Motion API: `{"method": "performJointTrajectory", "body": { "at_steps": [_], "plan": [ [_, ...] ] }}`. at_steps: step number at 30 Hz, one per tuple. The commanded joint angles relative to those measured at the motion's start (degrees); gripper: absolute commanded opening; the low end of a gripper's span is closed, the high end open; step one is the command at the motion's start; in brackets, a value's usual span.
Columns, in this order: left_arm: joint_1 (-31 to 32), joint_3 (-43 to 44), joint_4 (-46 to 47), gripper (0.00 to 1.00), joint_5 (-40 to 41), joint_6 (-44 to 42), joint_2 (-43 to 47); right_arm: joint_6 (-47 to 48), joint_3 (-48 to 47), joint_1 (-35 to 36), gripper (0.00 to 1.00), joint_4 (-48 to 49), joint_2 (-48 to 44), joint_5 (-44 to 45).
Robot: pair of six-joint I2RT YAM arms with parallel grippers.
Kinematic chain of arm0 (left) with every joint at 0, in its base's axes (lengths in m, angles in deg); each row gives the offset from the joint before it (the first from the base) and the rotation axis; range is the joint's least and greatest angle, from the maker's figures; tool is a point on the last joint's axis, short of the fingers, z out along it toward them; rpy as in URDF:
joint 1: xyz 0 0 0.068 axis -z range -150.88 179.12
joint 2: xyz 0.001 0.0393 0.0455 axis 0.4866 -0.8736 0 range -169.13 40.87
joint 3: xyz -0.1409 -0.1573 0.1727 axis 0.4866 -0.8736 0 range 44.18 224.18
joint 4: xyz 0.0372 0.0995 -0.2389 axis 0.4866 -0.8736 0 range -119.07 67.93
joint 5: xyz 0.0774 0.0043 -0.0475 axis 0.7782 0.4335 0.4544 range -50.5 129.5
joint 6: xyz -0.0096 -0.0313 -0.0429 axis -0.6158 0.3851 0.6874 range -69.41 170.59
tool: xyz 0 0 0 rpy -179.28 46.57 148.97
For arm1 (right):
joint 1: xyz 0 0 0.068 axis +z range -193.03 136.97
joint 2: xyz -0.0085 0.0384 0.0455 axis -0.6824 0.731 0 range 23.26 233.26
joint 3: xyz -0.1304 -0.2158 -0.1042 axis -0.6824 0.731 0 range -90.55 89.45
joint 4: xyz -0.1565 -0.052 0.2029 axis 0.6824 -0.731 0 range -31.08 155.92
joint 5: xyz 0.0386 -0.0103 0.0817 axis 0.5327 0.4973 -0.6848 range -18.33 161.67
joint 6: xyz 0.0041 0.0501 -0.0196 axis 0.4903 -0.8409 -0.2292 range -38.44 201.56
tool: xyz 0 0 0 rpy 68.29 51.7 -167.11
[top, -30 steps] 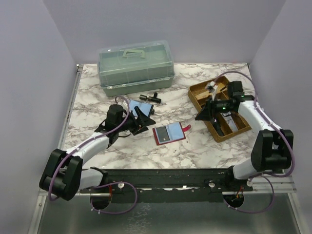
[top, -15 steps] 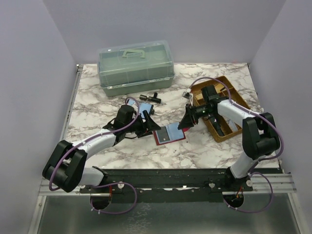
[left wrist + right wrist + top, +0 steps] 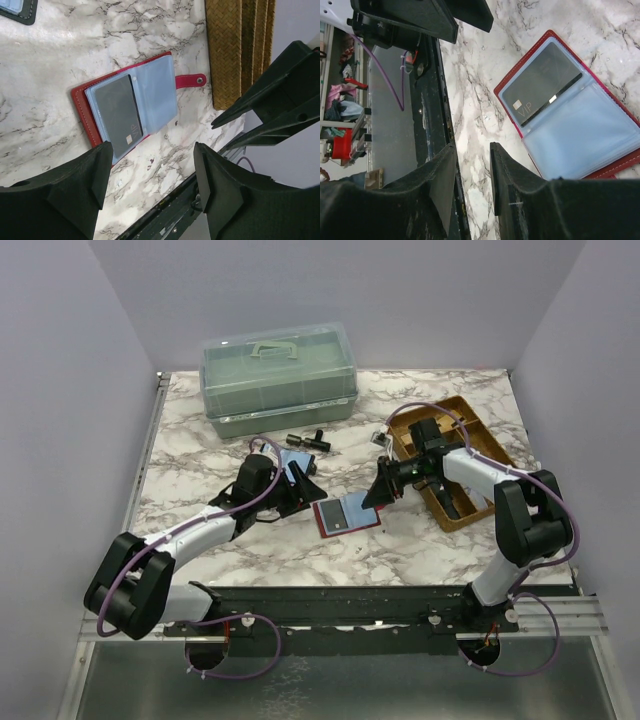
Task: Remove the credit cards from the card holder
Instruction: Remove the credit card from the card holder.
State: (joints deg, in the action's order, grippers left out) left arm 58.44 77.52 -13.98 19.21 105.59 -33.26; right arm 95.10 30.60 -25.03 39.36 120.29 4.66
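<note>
Our left pincer is spread, our right pincer barely parted, both empty. We should pin the right half of the card holder, then pinch the dark card.

We hold our left gripper spread wide and empty; our right gripper stands narrowly parted, seemingly empty too.

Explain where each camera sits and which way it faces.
Top external: above and behind the arm bases, facing down at the white marble table; both arms show whole, the left gripper and right gripper flanking the open red card holder.
Left wrist: on the left arm, facing down between its own black fingers at the holder.
Right wrist: on the right arm, facing down at the holder past its own fingers.
Shared: both wrist views show the dark grey credit card.
</note>
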Motion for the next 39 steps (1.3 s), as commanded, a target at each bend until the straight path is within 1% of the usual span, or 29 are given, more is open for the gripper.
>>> {"method": "performJointTrajectory", "body": {
  "at_steps": [1, 5, 11, 18, 22, 28, 31, 34, 36, 39],
  "plan": [
    [0.06, -1.81, 2.65, 0.71, 2.28, 2.93, 2.62, -1.18, -1.26, 0.52, 0.39, 1.43, 1.81, -0.47],
    [0.06, -2.92, 3.76, 0.71, 2.84, 3.83, 3.33, -1.24, -0.73, 0.53, 0.39, 2.11, 1.92, 0.10],
    [0.04, -3.46, 7.01, 0.71, 2.08, 5.68, 1.71, -2.78, -1.22, 0.62, 0.38, 2.62, 2.63, 0.41],
    [0.03, -2.24, 11.76, 0.70, -0.52, 6.49, -3.93, -6.54, -1.25, 0.59, 0.37, 4.51, 3.47, 4.24],
    [0.03, -1.07, 12.65, 0.70, -0.98, 6.52, -6.43, -8.96, -1.52, 0.63, 0.36, 5.52, 4.17, 6.04],
    [0.04, -0.05, 12.66, 0.67, -1.62, 6.52, -9.76, -10.99, -3.31, 1.49, 0.28, 5.30, 6.74, 7.52],
    [0.05, 0.10, 12.64, 0.66, -1.92, 6.43, -10.88, -11.12, -4.68, 3.01, 0.27, 4.21, 8.28, 8.19],
    [0.12, 0.25, 12.60, 0.63, -2.64, 6.39, -11.47, -11.96, -5.50, 3.87, 0.21, 3.98, 9.41, 9.42],
    [0.17, 0.23, 12.58, 0.60, -3.30, 6.35, -11.91, -12.80, -5.86, 4.12, 0.18, 3.89, 10.40, 10.03],
    [0.29, -0.40, 12.56, 0.58, -3.70, 6.63, -12.07, -13.36, -6.46, 4.52, 0.15, 3.90, 11.99, 10.52]
  ]
}}
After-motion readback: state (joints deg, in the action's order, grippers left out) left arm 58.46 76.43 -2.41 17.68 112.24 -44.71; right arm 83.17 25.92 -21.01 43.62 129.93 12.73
